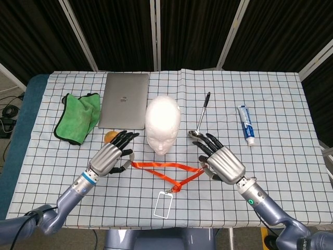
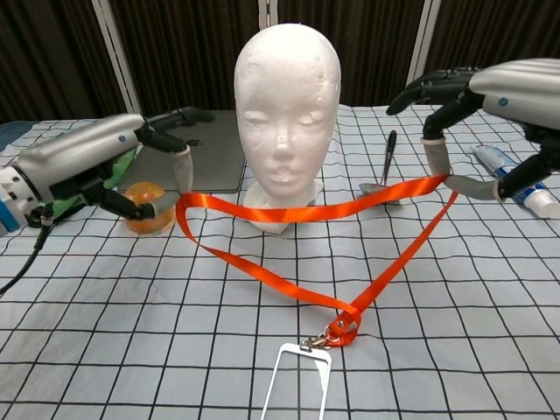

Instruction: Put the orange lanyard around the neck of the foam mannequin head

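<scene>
The white foam mannequin head (image 1: pixel 163 124) (image 2: pixel 287 114) stands upright mid-table, facing me. The orange lanyard (image 1: pixel 164 166) (image 2: pixel 262 267) hangs as a wide loop in the air in front of the head's base. My left hand (image 1: pixel 109 157) (image 2: pixel 105 162) pinches the loop's left end. My right hand (image 1: pixel 222 163) (image 2: pixel 503 87) pinches its right end, level with the head's neck. The two straps run down to a metal clip and a clear badge holder (image 1: pixel 163 204) (image 2: pixel 299 385) lying on the checked cloth.
A closed laptop (image 1: pixel 124 107) lies behind the head, a green cloth (image 1: pixel 78 117) at far left. An orange ball (image 2: pixel 144 219) sits under my left hand. A ladle (image 1: pixel 202 117) and a toothpaste tube (image 1: pixel 246 124) lie right of the head.
</scene>
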{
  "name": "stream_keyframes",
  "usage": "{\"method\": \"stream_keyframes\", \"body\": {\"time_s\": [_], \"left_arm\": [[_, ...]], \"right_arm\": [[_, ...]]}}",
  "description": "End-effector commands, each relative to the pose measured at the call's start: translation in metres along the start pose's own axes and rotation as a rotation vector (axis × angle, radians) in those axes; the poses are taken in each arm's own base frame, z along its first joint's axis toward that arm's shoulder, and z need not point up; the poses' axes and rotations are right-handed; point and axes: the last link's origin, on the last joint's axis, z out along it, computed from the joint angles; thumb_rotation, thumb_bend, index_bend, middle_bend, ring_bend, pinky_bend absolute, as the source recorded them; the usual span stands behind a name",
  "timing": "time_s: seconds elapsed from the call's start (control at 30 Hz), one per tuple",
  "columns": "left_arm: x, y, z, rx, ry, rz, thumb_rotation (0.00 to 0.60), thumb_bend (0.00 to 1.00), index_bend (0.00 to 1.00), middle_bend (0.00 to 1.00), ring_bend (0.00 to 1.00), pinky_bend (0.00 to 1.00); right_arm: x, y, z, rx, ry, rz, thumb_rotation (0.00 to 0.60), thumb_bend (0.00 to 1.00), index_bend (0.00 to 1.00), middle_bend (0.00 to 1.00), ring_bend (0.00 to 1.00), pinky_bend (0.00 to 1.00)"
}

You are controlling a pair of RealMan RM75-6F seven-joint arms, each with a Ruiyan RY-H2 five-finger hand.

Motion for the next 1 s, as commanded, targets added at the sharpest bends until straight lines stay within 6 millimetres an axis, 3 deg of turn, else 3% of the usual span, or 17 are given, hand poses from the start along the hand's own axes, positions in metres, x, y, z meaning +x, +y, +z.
{"method": "stream_keyframes", "body": {"time_s": [0.03, 0.43, 1.0], "left_arm": [[0.023, 0.002, -0.005, -0.031, 0.064, -0.01, 0.6, 0.52, 0.69, 0.0, 0.0, 0.0], [0.081, 0.014, 0.009, -0.032, 0.189, -0.021, 0.6, 0.52, 0.7, 0.0, 0.0, 0.0], [0.127, 0.011, 0.05, 0.093, 0.229, -0.069, 0.6, 0.52, 0.7, 0.0, 0.0, 0.0]], "right_arm": [[0.014, -0.002, 0.001, 0.028, 0.051, -0.001, 0.6, 0.46, 0.71, 0.13, 0.0, 0.0], [0.075, -0.015, 0.025, 0.034, 0.191, 0.068, 0.6, 0.46, 0.7, 0.15, 0.0, 0.0], [0.112, -0.003, 0.066, -0.062, 0.264, 0.287, 0.6, 0.46, 0.71, 0.16, 0.0, 0.0]]}}
